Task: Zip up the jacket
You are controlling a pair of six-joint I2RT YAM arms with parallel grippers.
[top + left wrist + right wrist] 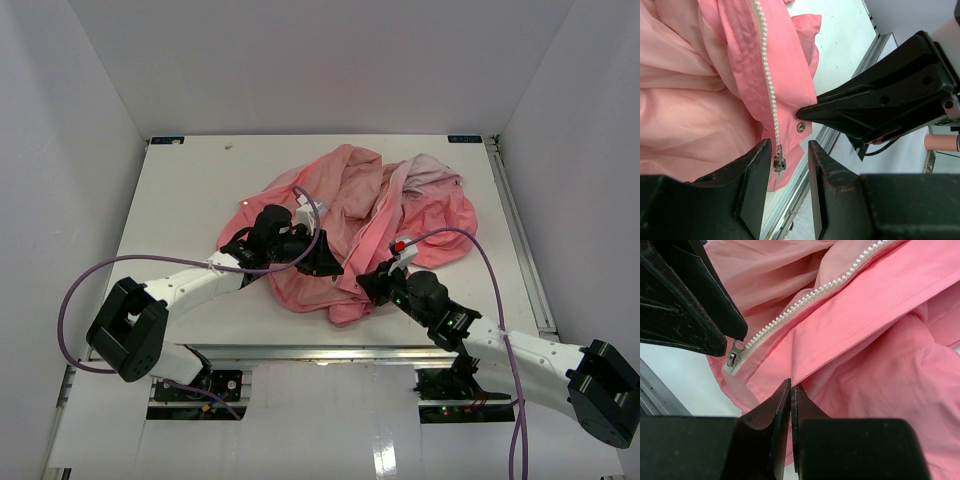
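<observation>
Sadly, the job had hardly begun. The jacket [370, 215] lay in a crumpled pink heap in the middle of the table [190, 190], with its paler part bunched up toward 1 o'clock. It was wide open and not laid flat.

The left gripper [322, 265] sat at the heap's 8 o'clock edge. The right gripper [368, 284] sat at the heap's 6 o'clock edge, just beside it.

In the left wrist view, the left jaws stood apart. The little metal slider [779, 163] hung between them at 6 o'clock, at the low end of one row of white teeth [767, 85]. I could not see the jaws squeezing it.

The right gripper reached in from 3 o'clock in that view. Its jaws were pressed together on the jacket's pink edge, right next to a round snap stud [800, 127]. The right wrist view showed the same thin fold pinched tight between them.

Only one row of teeth showed. The other row that it must join could not be seen in any view, so I think no teeth had been joined.

A lot was left, by my guess. The other zipper edge had to be found and slid into the slider. Then the slider had to be pulled all the way along the teeth.
</observation>
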